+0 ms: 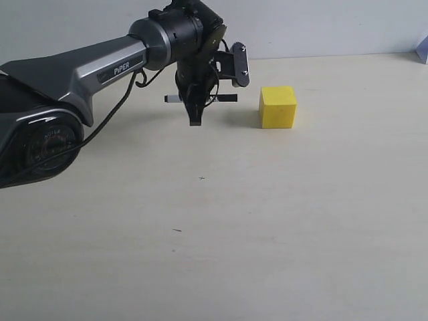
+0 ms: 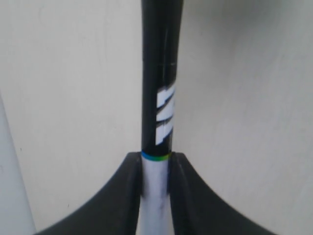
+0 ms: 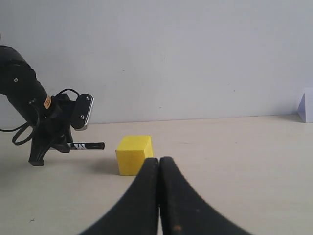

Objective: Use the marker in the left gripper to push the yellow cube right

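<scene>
Both jaws of my black left gripper (image 1: 194, 112) pinch the white, black-capped marker (image 1: 226, 98); I'd sweep right, level, into the matte yellow cube (image 1: 277, 107).

I see a plain, bright yellow cube (image 1: 277, 107) on a pale beige table (image 1: 267, 234) with a few dark specks. My marker (image 2: 159, 98) has a white barrel, a black cap with white lettering, and a thin blue-green ring between. The left gripper (image 1: 194, 117) and right gripper (image 3: 159, 164) are black. The arm (image 1: 100, 67) is dark grey and silver. The wall (image 3: 195, 58) is pale grey.
</scene>
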Robot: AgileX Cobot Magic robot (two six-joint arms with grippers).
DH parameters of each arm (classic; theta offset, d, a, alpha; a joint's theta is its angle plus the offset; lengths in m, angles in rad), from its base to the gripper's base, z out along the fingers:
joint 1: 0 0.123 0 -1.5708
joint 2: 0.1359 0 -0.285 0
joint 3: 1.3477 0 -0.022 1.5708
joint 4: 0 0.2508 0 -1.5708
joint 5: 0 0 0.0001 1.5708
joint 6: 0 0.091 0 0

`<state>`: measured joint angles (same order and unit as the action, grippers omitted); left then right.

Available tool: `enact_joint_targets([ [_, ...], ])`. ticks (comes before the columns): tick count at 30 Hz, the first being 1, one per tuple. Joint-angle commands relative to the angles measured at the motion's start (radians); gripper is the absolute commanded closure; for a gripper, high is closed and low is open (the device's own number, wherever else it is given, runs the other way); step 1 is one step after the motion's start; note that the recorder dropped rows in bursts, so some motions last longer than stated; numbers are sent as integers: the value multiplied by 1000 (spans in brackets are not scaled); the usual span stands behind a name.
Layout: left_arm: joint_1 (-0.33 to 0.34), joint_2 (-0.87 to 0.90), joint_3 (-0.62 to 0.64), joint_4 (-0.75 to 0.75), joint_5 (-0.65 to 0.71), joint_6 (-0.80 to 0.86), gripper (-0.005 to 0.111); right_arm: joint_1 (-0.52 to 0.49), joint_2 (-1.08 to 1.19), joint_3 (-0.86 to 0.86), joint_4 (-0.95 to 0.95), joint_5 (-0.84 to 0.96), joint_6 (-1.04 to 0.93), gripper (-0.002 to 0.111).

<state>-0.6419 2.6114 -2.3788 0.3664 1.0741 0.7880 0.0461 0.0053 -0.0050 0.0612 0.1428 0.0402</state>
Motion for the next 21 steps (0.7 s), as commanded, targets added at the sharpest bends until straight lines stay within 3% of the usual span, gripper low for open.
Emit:
enact_joint_targets([
  [1,-21,-3,-6,-54,-9,24,107,1,-5,5,0,-8,-2,108],
  [21,-47,-1,-6,-25,-50,-10,107,1,-5,5,0,-8,-2,108],
])
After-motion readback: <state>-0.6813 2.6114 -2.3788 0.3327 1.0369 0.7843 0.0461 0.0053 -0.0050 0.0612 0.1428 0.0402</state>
